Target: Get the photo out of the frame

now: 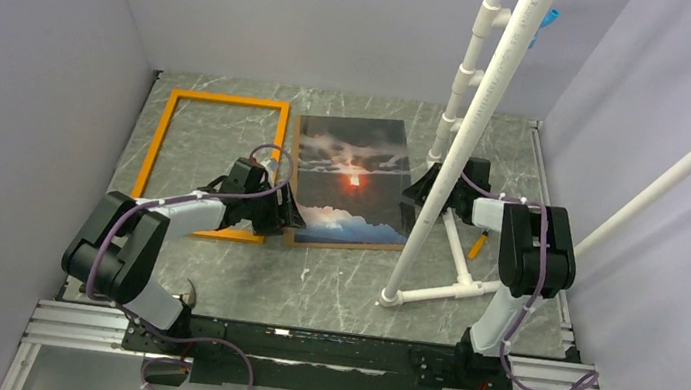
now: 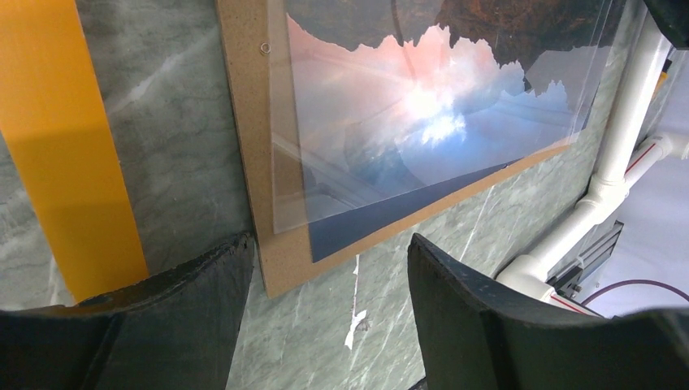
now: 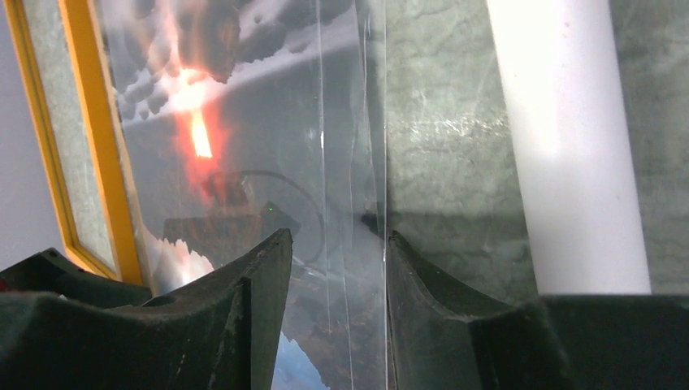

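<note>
Bright, even light from overhead fills the top view, which is sharp throughout, and the arms cast only soft shadows on the table [image 1: 340, 285]. In the left wrist view a white glare blooms on the clear sheet [image 2: 292, 191] and washes out the photo [image 2: 431, 122] beneath it. The right wrist view is dimmer and streaked with reflections, and the white pipe [image 3: 569, 138] looks overexposed and perhaps slightly out of focus.

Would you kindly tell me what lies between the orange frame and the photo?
In the left wrist view, a strip of bare tabletop and then the brown margin of the backing board separate the frame from the photo; they don't touch.
</note>
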`<move>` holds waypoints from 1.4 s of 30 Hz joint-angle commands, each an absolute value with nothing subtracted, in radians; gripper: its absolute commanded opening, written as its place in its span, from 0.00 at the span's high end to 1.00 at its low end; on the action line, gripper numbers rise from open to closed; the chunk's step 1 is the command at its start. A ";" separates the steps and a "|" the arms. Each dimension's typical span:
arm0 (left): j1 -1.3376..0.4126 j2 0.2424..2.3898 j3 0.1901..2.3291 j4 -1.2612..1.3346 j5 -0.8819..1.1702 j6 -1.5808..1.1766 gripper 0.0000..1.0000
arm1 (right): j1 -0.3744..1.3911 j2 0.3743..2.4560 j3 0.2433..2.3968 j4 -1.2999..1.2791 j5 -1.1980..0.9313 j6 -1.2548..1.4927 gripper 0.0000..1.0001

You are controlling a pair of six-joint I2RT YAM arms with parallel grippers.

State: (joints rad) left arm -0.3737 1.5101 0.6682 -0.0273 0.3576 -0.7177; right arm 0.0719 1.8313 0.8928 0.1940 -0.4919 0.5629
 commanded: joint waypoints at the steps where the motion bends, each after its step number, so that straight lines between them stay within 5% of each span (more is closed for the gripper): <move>1: -0.368 1.504 0.675 -0.042 0.316 -0.682 0.26 | 0.078 1.845 0.905 0.315 -0.601 0.572 0.54; 12: -0.368 1.388 0.732 -0.159 0.289 -0.619 0.23 | 0.080 1.658 0.886 -0.042 -0.314 0.534 0.49; 27: -0.367 1.635 0.912 -0.071 0.439 -0.616 0.38 | 0.032 1.544 0.605 0.068 -0.535 0.553 0.69; 42: -0.342 1.713 0.822 -0.008 0.386 -0.667 0.51 | 0.005 1.609 0.561 0.195 -0.707 0.555 0.77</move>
